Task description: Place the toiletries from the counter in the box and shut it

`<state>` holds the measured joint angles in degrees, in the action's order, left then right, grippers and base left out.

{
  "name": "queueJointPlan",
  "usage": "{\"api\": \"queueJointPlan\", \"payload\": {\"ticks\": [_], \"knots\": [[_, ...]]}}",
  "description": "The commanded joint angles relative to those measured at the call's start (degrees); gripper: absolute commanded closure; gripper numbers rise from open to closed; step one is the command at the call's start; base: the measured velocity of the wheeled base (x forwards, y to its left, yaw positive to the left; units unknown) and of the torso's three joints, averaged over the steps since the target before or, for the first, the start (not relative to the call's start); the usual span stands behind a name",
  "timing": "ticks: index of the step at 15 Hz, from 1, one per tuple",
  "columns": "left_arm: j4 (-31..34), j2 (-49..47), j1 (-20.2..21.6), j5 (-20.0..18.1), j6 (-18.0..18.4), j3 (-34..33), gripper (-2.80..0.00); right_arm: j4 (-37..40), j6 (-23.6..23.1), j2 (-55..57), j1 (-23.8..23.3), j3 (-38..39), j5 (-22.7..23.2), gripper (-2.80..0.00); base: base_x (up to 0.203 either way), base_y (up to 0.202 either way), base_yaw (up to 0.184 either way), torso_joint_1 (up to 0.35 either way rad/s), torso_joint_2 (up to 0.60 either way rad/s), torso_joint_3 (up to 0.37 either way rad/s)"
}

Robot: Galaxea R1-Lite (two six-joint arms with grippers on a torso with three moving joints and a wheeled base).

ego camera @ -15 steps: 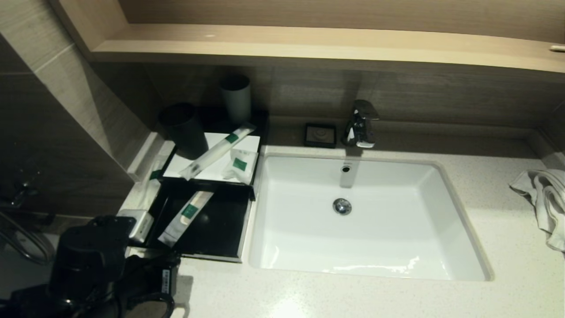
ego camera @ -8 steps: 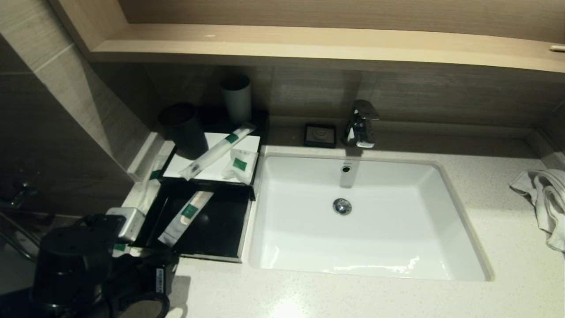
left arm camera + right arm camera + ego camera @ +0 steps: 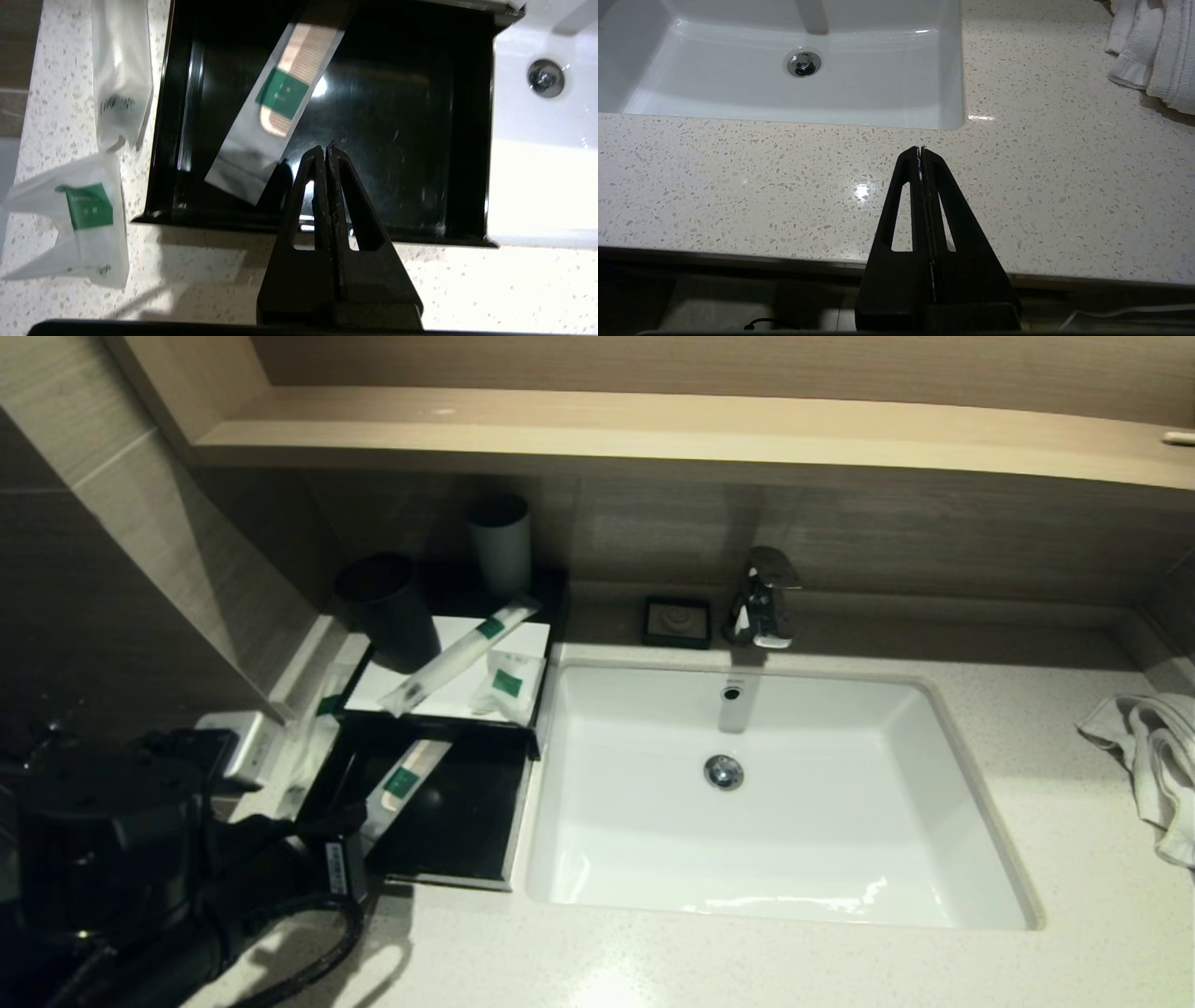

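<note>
On the far left, the left gripper (image 3: 325, 150) hangs over the near edge of the box's drawer (image 3: 467, 140), which is pulled out. Its two black fingers are pressed tight together and hold nothing.

Left of the drawer, two sachets lie on the speckled counter (image 3: 467, 289). The small square sachet (image 3: 79, 219) is near and to the left of the gripper. It has a green label with writing too small to read. The long thin sachet (image 3: 121, 74) lies farther back, just beside the drawer's left wall. It has some dark print that cannot be read.

Inside the drawer lies a comb sachet (image 3: 275, 112), tilted. Its near end is just left of the gripper tips. Its green label cannot be read either.

Farther back, two more sachets rest on the box's white top: a long one (image 3: 462, 653) and a small one (image 3: 507, 686).

To the right is the white sink (image 3: 934, 784).

The right gripper (image 3: 920, 150) is clenched shut and empty, over the near right edge of the counter. A white towel (image 3: 1148, 756) lies on the far right.
</note>
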<state>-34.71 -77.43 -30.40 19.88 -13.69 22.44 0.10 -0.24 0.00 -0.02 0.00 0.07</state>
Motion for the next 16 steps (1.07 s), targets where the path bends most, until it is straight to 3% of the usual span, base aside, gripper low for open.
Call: {"api": "queueJointPlan", "payload": {"ticks": [1,6,11,16], "knots": [[1.52,-1.35,0.03,0.16,-0.06,4.47,0.0,-0.01,-0.02,0.0,-0.02,0.0,0.01,0.0,0.0,0.0,0.0,0.0,0.0,0.0],[3.78,-7.09,0.27,0.33,0.79,13.22,0.0,-0.01,-0.02,0.0,0.02,0.0,0.01,0.0,0.0,0.0,0.0,0.0,0.0,0.0],[4.52,-11.13,0.82,0.28,6.14,19.56,0.0,-0.01,-0.02,0.0,-0.06,0.0,0.01,0.0,0.0,0.0,0.0,0.0,0.0,0.0],[13.74,-8.61,1.58,-2.71,7.75,26.51,0.0,-0.01,-0.02,0.0,-0.06,0.0,0.01,0.0,0.0,0.0,0.0,0.0,0.0,0.0]]}}
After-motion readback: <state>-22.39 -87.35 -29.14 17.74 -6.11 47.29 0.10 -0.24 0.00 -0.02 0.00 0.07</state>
